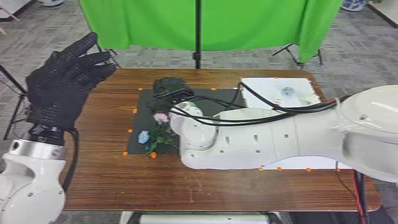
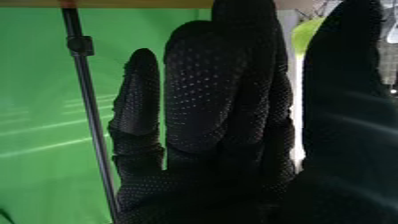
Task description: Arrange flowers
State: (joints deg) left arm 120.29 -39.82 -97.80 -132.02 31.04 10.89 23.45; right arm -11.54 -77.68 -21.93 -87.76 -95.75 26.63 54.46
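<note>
My right robot hand (image 2: 202, 90) is released, left robot hand (image 1: 67, 80) too. Flowers (image 1: 161, 117) lie along the dark mat's (image 1: 147, 106) left edge, seemingly light; stems (image 1: 161, 135) probably bend, petals (image 1: 144, 136) crush; I'd pinch mid-stem.

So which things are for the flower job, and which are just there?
For the job:
pink flower
blue flower
green stems
small pale thing at the far right, maybe a vase

Just there:
green cloth
black pole
orange bits, probably markers
</note>
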